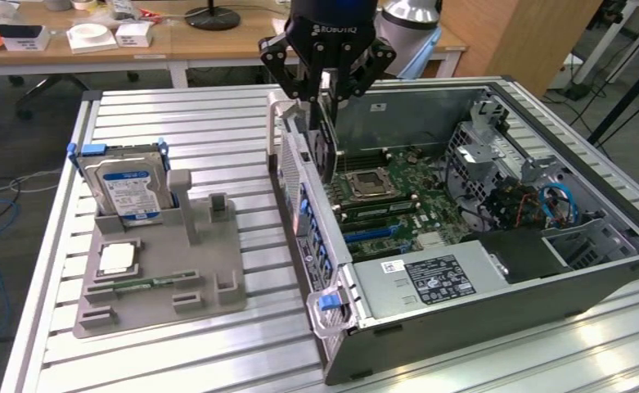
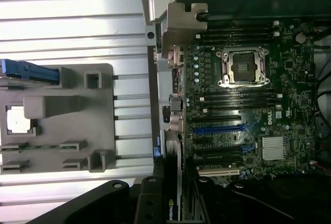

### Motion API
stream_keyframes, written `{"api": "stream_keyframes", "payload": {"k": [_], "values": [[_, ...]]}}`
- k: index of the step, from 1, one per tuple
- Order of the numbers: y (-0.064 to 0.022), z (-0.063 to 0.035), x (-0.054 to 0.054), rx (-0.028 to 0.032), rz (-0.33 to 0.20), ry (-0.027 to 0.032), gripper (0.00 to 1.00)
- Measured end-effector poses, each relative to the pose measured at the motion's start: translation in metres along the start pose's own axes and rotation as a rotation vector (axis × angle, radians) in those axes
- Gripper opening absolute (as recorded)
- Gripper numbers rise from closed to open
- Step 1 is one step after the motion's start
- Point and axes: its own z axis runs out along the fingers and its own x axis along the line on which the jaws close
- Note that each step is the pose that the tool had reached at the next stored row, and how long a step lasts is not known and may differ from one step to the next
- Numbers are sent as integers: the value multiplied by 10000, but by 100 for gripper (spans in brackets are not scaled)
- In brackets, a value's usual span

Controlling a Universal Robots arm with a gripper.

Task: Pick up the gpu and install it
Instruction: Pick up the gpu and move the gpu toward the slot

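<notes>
My black gripper (image 1: 326,86) hangs above the open computer case (image 1: 581,282), shut on the gpu (image 1: 325,139). The gpu is a thin dark card held on edge, pointing down. Its lower end is just inside the case's wall on the exterior view's left, above the green motherboard (image 1: 407,196). In the wrist view the gpu (image 2: 170,209) is edge-on between the fingers (image 2: 147,200), over the board's expansion slots. The blue slots (image 2: 220,129) and the cream slot (image 2: 217,171) have no card in them.
A grey fixture (image 1: 161,278) on the slatted table at the exterior view's left holds a silver hard drive (image 1: 128,188) in a blue frame, a square chip (image 1: 117,258) and a small memory stick (image 1: 145,284). The case also holds a CPU socket (image 1: 368,184), a power supply (image 1: 429,274) and a drive cage (image 1: 505,172).
</notes>
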Motion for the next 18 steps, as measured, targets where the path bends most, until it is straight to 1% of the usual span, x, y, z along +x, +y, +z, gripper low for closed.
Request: {"api": "stream_keyframes", "payload": {"k": [18], "values": [[15,6,-205,0,0,-1,26]]}}
